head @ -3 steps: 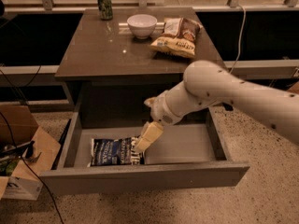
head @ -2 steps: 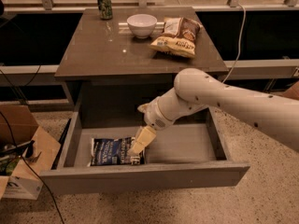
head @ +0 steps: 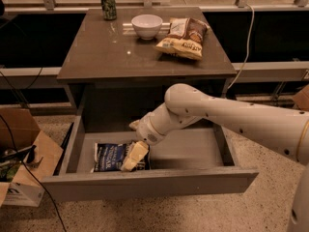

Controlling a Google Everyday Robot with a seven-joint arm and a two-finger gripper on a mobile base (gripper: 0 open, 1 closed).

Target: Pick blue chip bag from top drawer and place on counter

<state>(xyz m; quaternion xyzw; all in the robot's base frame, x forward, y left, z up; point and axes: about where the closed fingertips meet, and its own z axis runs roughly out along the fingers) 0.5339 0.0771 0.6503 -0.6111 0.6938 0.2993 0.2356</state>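
Lower and further left than a second ago, gripper (head: 134, 156) now rests on the right end of blue chip bag (head: 111, 157). Bag lies flat on left floor of open top drawer (head: 169, 181), long axis left-right, extending leftward from gripper. Grasp made or not: cannot tell. Counter (head: 106, 52) sits above and behind.

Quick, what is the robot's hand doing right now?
Gripper: down in the shallow grey top drawer, over the crinkly navy-blue chip bag; open or closed cannot be told.
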